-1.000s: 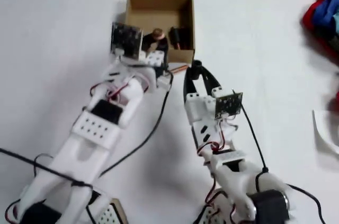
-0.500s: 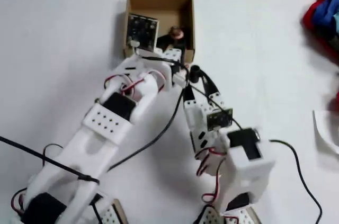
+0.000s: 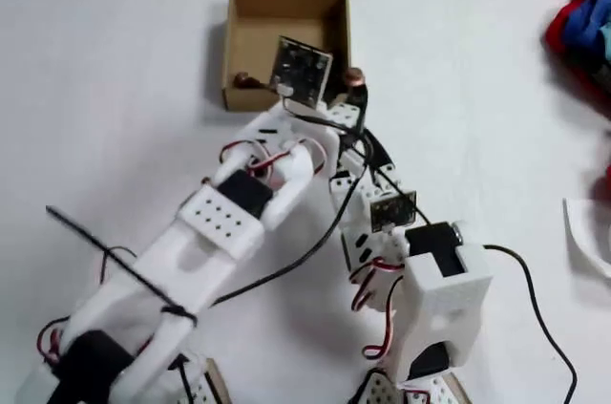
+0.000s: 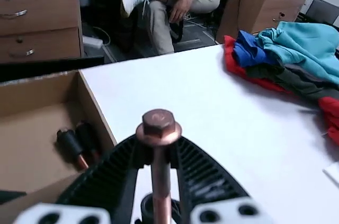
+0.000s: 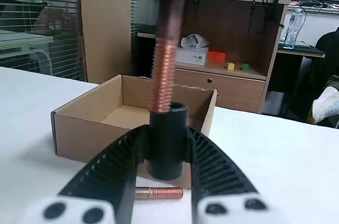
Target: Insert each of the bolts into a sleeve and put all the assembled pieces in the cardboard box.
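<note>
White table (image 3: 105, 70); red, blue and teal clothes (image 4: 286, 60) heaped at its right edge. Wooden drawers (image 4: 34, 20) behind. Bottle (image 5: 294, 23) on a desk (image 5: 306, 50); 2 small blocks (image 5: 229, 65) on a cabinet (image 5: 233, 86).

Office-like room, wooden drawer units (image 4: 32, 15), window blinds (image 5: 32, 7), cluttered wooden desk (image 5: 225, 83), white worktable (image 3: 115, 60)

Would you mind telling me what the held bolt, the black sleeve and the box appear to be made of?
The bolt looks like copper-coloured metal, going by its reddish sheen, cut threads and hex head. The sleeve is matte black, perhaps plastic or rubber; the look leaves it open. The cardboard box is plain brown card, matte, with raw edges.
</note>
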Available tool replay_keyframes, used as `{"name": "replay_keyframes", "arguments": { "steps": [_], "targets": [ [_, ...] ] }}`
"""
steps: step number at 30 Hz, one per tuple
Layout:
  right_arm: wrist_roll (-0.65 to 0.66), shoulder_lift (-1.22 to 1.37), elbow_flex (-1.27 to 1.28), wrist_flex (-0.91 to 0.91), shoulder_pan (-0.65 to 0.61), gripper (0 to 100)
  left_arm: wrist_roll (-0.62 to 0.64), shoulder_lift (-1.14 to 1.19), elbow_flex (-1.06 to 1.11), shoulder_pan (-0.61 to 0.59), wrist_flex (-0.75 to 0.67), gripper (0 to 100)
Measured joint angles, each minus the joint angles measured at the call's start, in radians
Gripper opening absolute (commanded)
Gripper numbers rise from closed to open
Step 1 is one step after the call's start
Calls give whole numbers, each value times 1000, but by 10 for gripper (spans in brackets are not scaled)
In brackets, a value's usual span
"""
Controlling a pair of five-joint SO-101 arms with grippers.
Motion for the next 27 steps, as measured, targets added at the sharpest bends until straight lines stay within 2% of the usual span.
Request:
{"name": "replay_keyframes", "arguments": {
  "steps": [10,16,27],
  "targets": [
    [2,0,0,-3,2,22,-40,55,-34,0,-40,24],
    [2,2,0,-3,2,22,-41,55,-157,0,34,24],
    [2,2,0,-3,2,22,-41,61,-163,-2,46,24]
  ]
}}
